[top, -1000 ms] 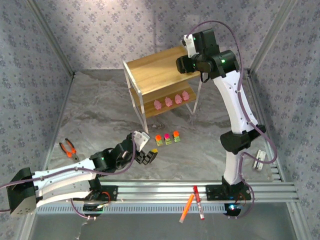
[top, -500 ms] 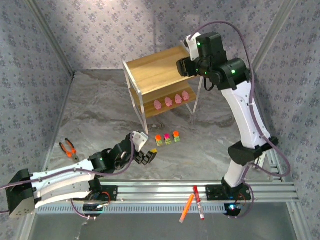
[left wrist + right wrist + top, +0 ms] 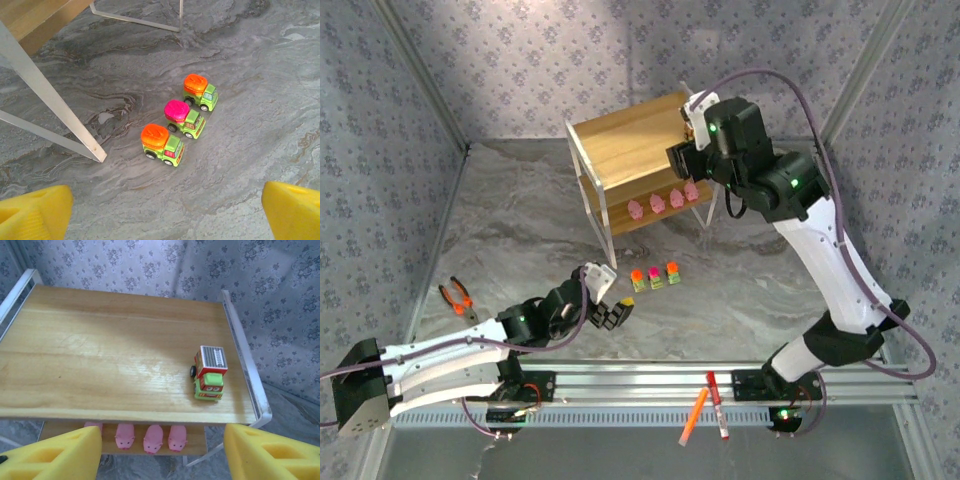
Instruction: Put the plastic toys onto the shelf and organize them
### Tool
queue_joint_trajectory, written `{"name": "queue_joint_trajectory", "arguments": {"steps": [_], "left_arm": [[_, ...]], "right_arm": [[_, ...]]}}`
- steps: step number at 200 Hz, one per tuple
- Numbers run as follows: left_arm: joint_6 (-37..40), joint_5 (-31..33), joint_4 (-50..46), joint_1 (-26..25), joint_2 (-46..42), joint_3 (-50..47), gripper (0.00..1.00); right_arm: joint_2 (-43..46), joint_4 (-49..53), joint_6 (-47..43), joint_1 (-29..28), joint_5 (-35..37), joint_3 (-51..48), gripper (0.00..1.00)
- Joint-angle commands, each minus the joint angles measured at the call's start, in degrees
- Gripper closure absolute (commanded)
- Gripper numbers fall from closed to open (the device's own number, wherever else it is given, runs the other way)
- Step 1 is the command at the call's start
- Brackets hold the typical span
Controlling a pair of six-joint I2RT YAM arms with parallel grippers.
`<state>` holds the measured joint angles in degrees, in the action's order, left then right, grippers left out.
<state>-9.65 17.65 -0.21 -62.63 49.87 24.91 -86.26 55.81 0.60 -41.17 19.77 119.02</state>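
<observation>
On the shelf's [image 3: 625,150] top board, near its right rail, one grey-topped truck [image 3: 209,372] stands alone. Four pink pigs [image 3: 152,437] line the lower board's front edge. The right gripper [image 3: 162,457] hovers above the shelf, fingers spread and empty. In front of the shelf, three trucks [image 3: 182,117] sit in a diagonal row on the table [image 3: 250,75]. The left gripper [image 3: 165,215] is near them, spread wide and holding nothing.

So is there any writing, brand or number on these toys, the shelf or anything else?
None can be read.
Truck on the shelf: fine marks on its grey top, too blurred to read.
Red marker pen and orange marker pen: any print is too small to read.
</observation>
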Motion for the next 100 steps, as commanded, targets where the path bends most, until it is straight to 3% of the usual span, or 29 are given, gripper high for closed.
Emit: {"name": "queue_joint_trajectory", "arguments": {"steps": [1, 100], "left_arm": [[-0.3, 1.1, 0.1, 0.2, -0.9, -0.8, 0.03], [-0.1, 1.7, 0.2, 0.2, -0.7, -0.9, 0.03]], "right_arm": [[3.7, -3.5, 1.1, -2.1, 3.9, -4.3, 0.33], [13.8, -8.2, 7.1, -9.6, 8.0, -23.6, 0.32]]}}
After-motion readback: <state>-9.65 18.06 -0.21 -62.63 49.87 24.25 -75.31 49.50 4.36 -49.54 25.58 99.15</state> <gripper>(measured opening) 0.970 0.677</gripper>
